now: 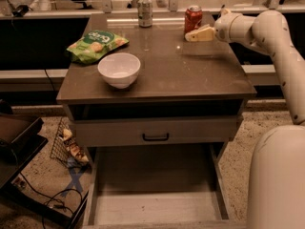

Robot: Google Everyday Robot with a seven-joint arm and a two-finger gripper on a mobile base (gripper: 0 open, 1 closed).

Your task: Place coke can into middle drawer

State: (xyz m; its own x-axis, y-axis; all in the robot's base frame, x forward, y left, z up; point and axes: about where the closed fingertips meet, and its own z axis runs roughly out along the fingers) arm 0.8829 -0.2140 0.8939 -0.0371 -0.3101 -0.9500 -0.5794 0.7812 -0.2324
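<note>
One arm [269,32] reaches in from the right, bending at the elbow near the far right corner of the cabinet top [190,75], forearm lying roughly level and pointing left. Gripper [189,35] hovers low over the top, tip just beside the base of the coke can [193,17], on its near right side; contact unclear, and can't tell if the gripper is open or closed from this angle. Coke can stands upright at the far edge of the top, right of centre. Silver can [145,11] upright further left on the same edge. Chip bag [96,44] far left, white bowl [119,69] near it. Top drawer front [114,131] closed. Middle drawer [155,206] pulled out below, floor bare.
</note>
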